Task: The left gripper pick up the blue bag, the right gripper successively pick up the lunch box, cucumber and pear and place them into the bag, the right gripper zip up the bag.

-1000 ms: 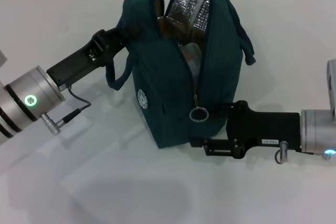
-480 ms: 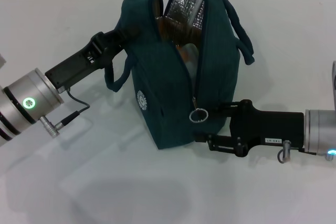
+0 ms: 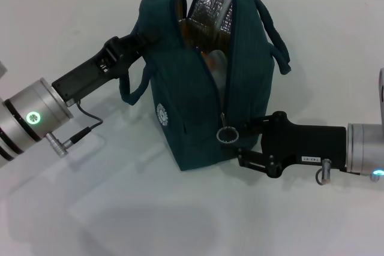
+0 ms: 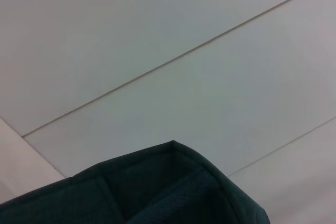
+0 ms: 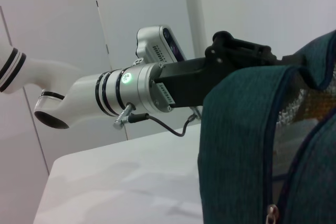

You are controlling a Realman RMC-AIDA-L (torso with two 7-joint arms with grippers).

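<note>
The blue bag (image 3: pixel 192 106) stands upright on the white table (image 3: pixel 120 208). Its zipper gapes at the top, showing silver lining (image 3: pixel 214 1). Through the gap a pale, orange-edged shape (image 3: pixel 214 64) shows, seemingly the lunch box. Cucumber and pear are out of view. My left gripper (image 3: pixel 141 39) is shut on the bag's upper left edge, and the right wrist view shows that left gripper (image 5: pixel 236 51) gripping the bag (image 5: pixel 241 145). My right gripper (image 3: pixel 239 143) is open low at the bag's front right. The zipper's ring pull (image 3: pixel 227 134) hangs just off its tips.
A carrying handle (image 3: pixel 275 34) droops over the bag's right side and another loop (image 3: pixel 133 88) hangs on its left. A cable (image 3: pixel 84 125) trails from the left wrist. The left wrist view holds only a bag corner (image 4: pixel 157 192) against pale panels.
My right gripper has drawn back a little to the right beside the ring pull. The bag's top has shifted a touch. The left arm holds still.
</note>
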